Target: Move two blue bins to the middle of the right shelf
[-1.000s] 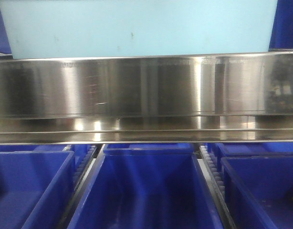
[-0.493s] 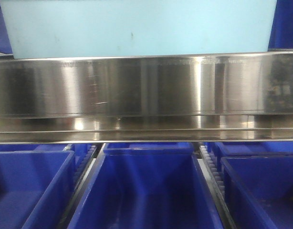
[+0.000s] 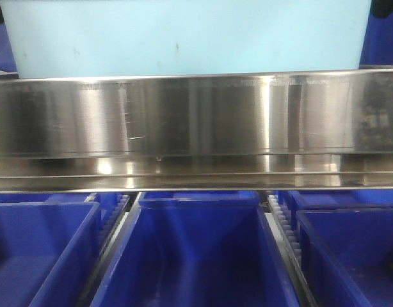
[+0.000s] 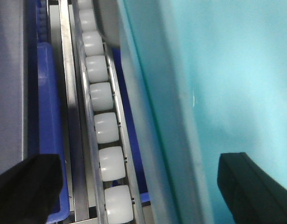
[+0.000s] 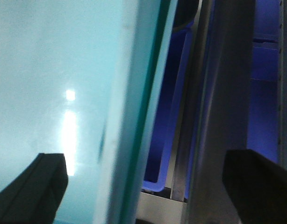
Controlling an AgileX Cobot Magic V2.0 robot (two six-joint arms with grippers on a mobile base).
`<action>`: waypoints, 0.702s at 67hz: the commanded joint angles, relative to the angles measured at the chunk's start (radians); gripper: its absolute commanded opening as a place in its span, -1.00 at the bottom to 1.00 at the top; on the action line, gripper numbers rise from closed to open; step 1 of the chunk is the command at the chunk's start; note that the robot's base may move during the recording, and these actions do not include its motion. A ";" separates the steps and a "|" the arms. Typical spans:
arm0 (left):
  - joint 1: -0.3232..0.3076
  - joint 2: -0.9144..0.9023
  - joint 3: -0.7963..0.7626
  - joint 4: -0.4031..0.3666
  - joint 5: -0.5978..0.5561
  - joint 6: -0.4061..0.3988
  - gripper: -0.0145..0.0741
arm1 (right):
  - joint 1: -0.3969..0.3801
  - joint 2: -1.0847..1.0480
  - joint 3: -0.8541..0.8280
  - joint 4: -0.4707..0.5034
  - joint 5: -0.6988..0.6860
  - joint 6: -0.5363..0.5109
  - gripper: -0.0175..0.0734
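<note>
A light blue bin (image 3: 184, 38) stands on the upper shelf level, filling the top of the front view. My left gripper (image 4: 134, 182) is open, and its black fingers (image 4: 26, 186) stand wide apart on either side of the bin's left wall (image 4: 181, 116). My right gripper (image 5: 143, 186) is open too, and its fingers (image 5: 36, 186) straddle the bin's right wall (image 5: 134, 102). Neither pair of pads touches the wall. Dark blue bins (image 3: 196, 256) sit on the level below.
A shiny steel shelf beam (image 3: 196, 128) runs across the front view under the light bin. A white roller track (image 4: 106, 130) runs beside its left wall. More dark blue bins sit at lower left (image 3: 36, 256) and lower right (image 3: 356, 256).
Almost nothing has moved. Small dark shapes now show at the top corners of the front view beside the light blue bin.
</note>
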 commanded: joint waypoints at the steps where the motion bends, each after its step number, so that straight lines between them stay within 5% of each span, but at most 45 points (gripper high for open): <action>1: -0.002 -0.007 0.017 -0.015 -0.025 -0.004 0.61 | -0.004 -0.001 0.011 0.022 -0.022 0.000 0.49; 11: -0.002 -0.007 0.024 -0.023 -0.016 -0.004 0.55 | -0.004 0.001 0.011 0.069 -0.003 0.000 0.04; 17: -0.002 -0.007 0.024 -0.023 -0.014 -0.004 0.33 | -0.004 0.001 0.011 0.076 0.031 0.000 -0.31; 30: -0.002 -0.007 0.024 -0.023 -0.014 -0.004 -0.68 | -0.004 0.001 0.011 0.076 0.065 0.000 -0.98; 34: -0.002 -0.007 0.024 -0.025 -0.014 -0.004 -0.92 | -0.004 0.001 0.011 0.076 0.061 0.000 -0.96; 47: -0.002 -0.008 0.024 -0.027 -0.014 -0.004 -0.92 | -0.004 0.001 0.011 0.076 0.048 0.000 -0.95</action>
